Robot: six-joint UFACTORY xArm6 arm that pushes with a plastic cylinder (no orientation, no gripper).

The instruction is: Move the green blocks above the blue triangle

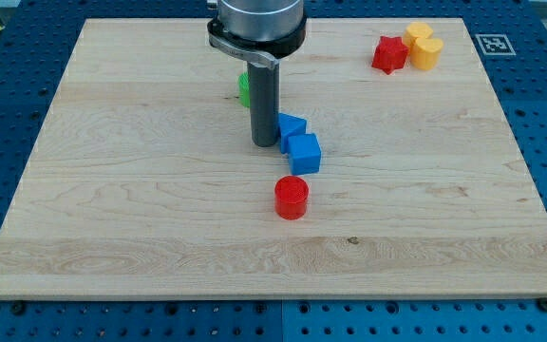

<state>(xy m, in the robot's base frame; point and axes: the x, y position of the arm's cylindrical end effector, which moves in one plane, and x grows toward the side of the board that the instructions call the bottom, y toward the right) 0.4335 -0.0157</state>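
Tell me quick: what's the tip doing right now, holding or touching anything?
My tip: no gripper, holds nothing; it sits just left of the upper blue block, contact unclear, with a green block partly hidden behind the rod.

I count two blue blocks (292, 125) (304, 153), two red ones, a cylinder (292, 198) and a star (388, 54), two yellow (418, 34) (427, 53), and one green (243, 88), half hidden.
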